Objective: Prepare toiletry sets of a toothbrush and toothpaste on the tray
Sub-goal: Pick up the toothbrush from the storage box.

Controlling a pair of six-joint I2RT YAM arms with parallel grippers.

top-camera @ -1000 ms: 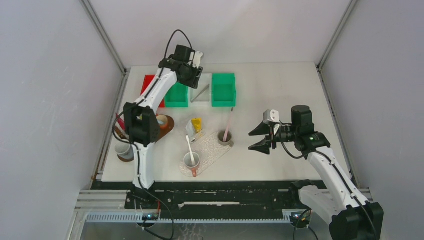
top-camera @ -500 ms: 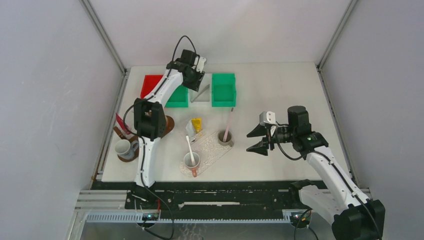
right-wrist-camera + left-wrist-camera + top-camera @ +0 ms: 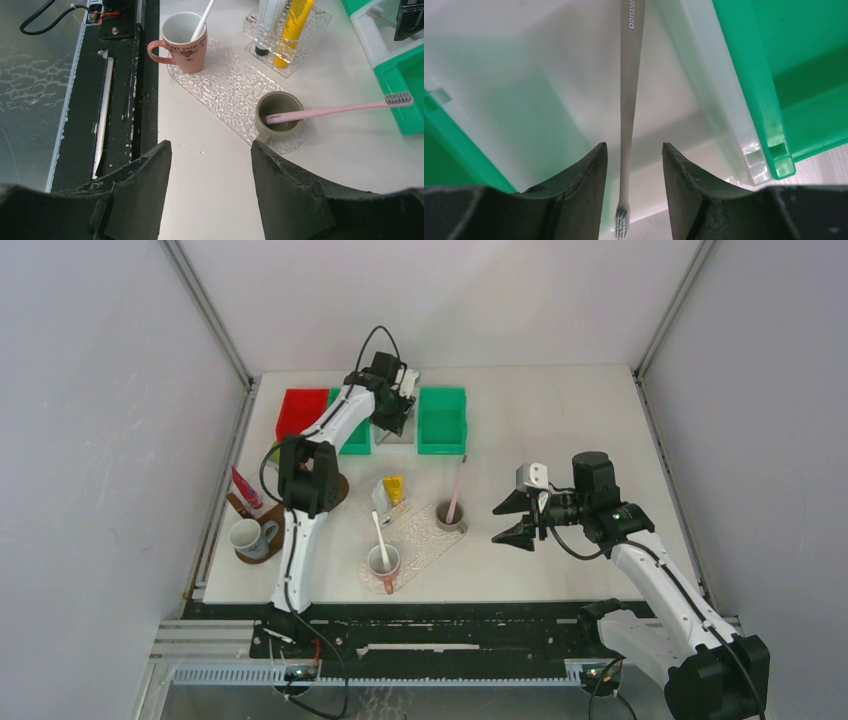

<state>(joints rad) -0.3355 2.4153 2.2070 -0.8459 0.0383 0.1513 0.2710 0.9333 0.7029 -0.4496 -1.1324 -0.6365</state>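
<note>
At the front, the right jaws hang open and empty by the clear tray (image 3: pixel 225 90). Far back, the left jaws sit open around a grey toothbrush (image 3: pixel 628 100) in the white bin (image 3: pixel 549 75). Being thin, it may slip out.

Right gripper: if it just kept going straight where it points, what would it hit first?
Probably the grey-green cup holding the pink toothbrush on the clear textured tray; height is unclear, so the open right gripper might pass over it.

Top: high, far, looking down. Wrists: close-up. Tray (image 3: pixel 422 542) shared top/right.
</note>
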